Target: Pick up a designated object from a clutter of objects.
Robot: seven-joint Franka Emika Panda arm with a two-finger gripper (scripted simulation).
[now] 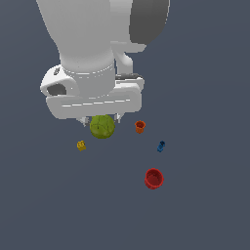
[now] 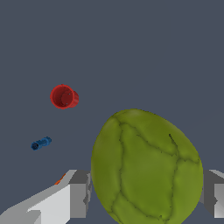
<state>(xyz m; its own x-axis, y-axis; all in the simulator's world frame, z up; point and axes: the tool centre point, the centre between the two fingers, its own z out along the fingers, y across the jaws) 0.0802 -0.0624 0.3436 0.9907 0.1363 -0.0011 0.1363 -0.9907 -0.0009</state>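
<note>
The designated object, an olive-green ball (image 1: 102, 127) with thin dark crack lines, hangs right under my white hand. In the wrist view the ball (image 2: 146, 168) fills the gap between my two grey fingers (image 2: 79, 192), and both pads press its sides. My gripper (image 1: 103, 120) is shut on it. The rest of the clutter of objects lies on the floor below. In the exterior view the yellow studded brick (image 1: 81, 145) is to the ball's left and the small orange cup (image 1: 140, 127) to its right.
A tiny blue piece (image 1: 161, 146) and a larger red cup (image 1: 154, 178) lie further toward the exterior view's right and front. Both show in the wrist view too: blue piece (image 2: 41, 143), red cup (image 2: 64, 96). The floor (image 1: 205, 97) is plain dark grey.
</note>
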